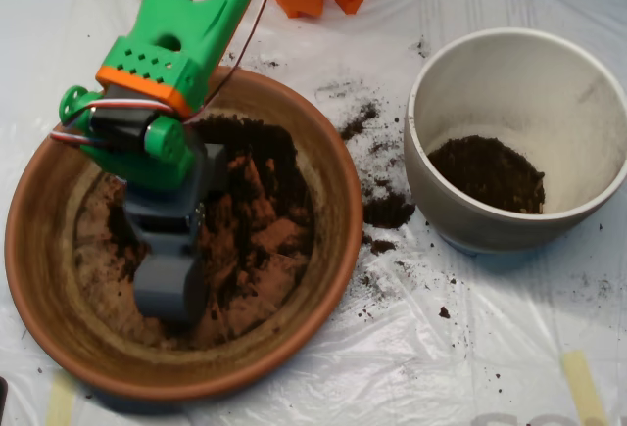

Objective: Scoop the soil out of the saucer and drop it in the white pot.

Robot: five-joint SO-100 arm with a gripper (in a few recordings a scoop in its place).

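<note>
Overhead view: grey scoop [171,284] down in saucer [44,279], on soil [260,220]. Open or shut, can't tell. Could spill more (like dirt near white pot [441,191]) if lifted fast.

The saucer [333,176] looked like unglazed clay, matt orange-brown with paler dusty streaks on the inside wall. The soil [257,213] in it was crumbly and rough, dark with reddish clumps. The white pot [509,73] was smooth ceramic with a soft sheen inside. The scoop [171,269] looked like matt grey plastic, and the arm [181,34] matt green plastic with orange trim. The table cover [470,348] was thin, wrinkly, glossy plastic sheeting.
</note>
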